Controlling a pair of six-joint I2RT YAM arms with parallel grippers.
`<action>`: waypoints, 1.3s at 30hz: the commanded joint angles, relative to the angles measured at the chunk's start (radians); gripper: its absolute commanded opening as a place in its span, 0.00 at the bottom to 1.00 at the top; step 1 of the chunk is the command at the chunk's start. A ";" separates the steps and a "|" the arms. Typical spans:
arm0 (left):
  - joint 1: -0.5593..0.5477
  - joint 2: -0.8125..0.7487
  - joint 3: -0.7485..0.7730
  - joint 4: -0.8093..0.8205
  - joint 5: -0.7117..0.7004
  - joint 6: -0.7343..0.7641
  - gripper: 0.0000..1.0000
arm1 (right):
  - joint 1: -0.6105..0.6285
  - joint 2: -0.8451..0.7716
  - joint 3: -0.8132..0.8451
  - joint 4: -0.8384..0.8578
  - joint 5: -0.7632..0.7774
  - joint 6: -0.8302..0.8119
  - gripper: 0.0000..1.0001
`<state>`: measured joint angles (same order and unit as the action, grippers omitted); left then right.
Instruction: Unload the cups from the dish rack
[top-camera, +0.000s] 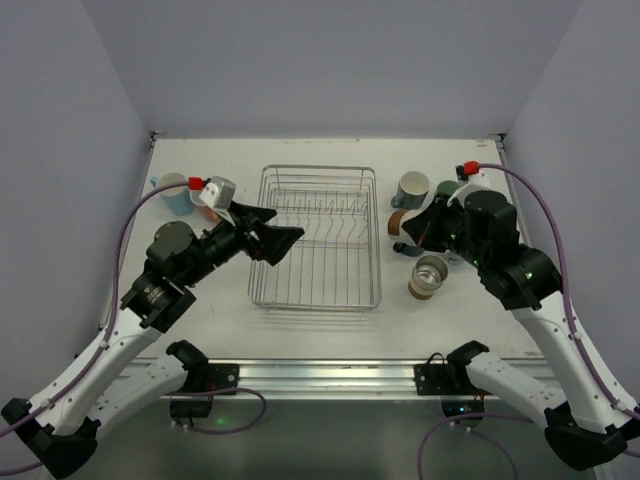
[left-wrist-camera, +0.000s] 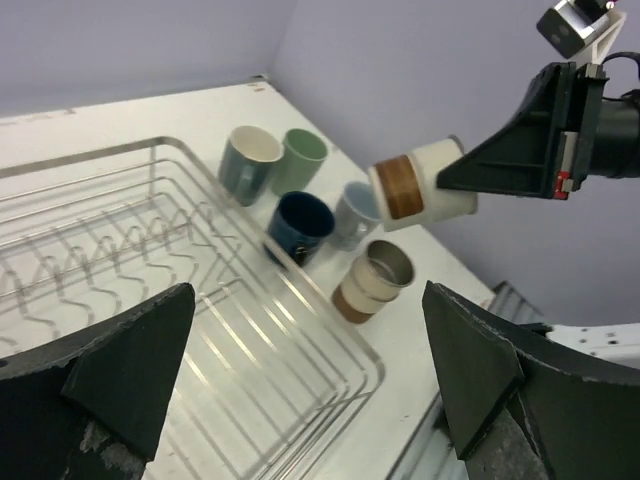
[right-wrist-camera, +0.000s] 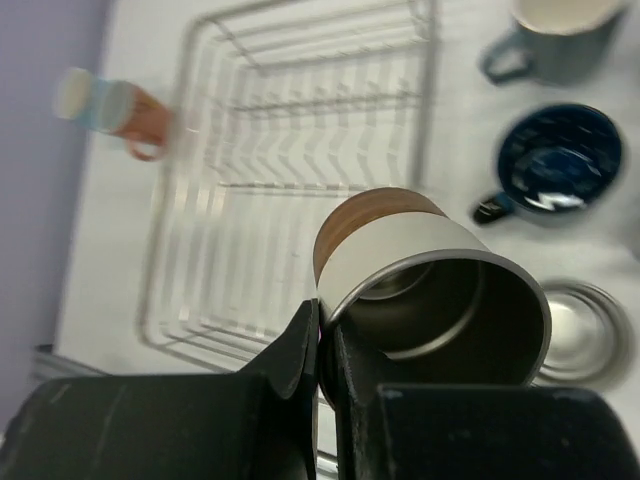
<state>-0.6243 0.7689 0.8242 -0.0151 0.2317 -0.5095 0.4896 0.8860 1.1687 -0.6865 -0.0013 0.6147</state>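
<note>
The silver wire dish rack (top-camera: 318, 240) stands mid-table, and no cup shows inside it. My left gripper (top-camera: 280, 236) hovers open over its left half, both dark fingers (left-wrist-camera: 130, 370) spread wide with nothing between them. My right gripper (top-camera: 415, 228) is shut on the rim of a cream tumbler with a brown band (right-wrist-camera: 430, 290), held tilted in the air just right of the rack (left-wrist-camera: 150, 260). One finger is outside the rim and one inside. Beneath it stand a grey-blue mug (left-wrist-camera: 248, 165), a green cup (left-wrist-camera: 303, 160), a navy mug (right-wrist-camera: 560, 165), a grey cup (left-wrist-camera: 355, 213) and another banded tumbler (top-camera: 428, 276).
A light blue cup (top-camera: 172, 190) and a salmon cup (top-camera: 205, 207) sit at the far left of the table, partly behind my left wrist. Walls close in the left, back and right sides. A metal rail runs along the near edge.
</note>
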 joint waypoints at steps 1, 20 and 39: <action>-0.003 -0.031 0.039 -0.334 -0.144 0.218 1.00 | -0.006 0.071 0.058 -0.409 0.222 -0.092 0.00; 0.021 -0.189 -0.128 -0.388 -0.289 0.281 1.00 | -0.006 0.332 0.149 -0.535 0.285 -0.141 0.00; 0.029 -0.183 -0.131 -0.388 -0.284 0.281 1.00 | -0.005 0.419 0.098 -0.463 0.279 -0.170 0.00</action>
<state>-0.6025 0.5842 0.6933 -0.4091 -0.0631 -0.2642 0.4843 1.3037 1.2774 -1.1648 0.2783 0.4778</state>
